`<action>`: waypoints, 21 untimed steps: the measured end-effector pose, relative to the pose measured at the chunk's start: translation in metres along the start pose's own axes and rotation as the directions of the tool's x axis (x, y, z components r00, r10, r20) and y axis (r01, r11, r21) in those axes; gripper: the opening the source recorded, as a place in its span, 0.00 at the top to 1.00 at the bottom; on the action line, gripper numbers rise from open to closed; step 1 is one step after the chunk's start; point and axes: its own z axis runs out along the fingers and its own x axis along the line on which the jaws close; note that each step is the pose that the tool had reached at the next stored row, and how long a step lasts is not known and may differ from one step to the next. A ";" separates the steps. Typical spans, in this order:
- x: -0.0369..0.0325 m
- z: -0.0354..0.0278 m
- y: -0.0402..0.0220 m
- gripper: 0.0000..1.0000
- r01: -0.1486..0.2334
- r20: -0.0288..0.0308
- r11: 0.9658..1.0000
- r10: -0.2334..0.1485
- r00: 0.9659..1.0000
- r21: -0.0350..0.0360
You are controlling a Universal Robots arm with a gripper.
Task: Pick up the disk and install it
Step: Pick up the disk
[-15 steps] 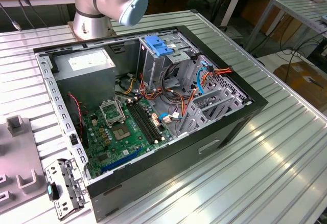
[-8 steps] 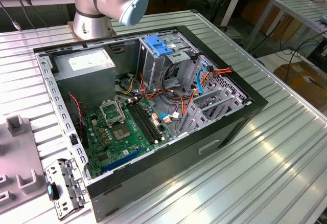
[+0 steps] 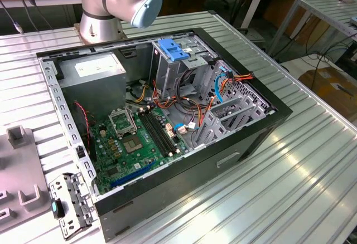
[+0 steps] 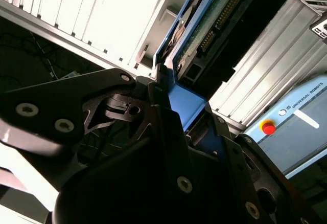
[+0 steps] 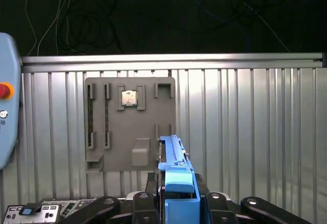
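As black jaws pinch its blue plastic rail, the flat disk (image 5: 176, 169) shows edge-on — thin, straight-sided.

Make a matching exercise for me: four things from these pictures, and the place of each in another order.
1 flat disk with blue plastic rails
2 green motherboard
3 small square silver chip
4 blue plastic latch

a on the bare-metal cage
b in a pocket of the grey tray
c in the black hand
d inside the open black computer case

Pairs: 1-c, 2-d, 3-b, 4-a.
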 end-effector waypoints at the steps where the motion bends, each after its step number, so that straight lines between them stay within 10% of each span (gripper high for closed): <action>1: 0.0012 -0.0001 -0.0002 0.63 0.000 0.000 1.000 0.000 1.000 0.000; 9: 0.0040 -0.0001 -0.0097 0.63 0.000 0.000 1.000 0.000 1.000 0.000; 21: 0.0043 0.0001 -0.0414 0.63 0.000 0.000 1.000 0.000 1.000 -0.004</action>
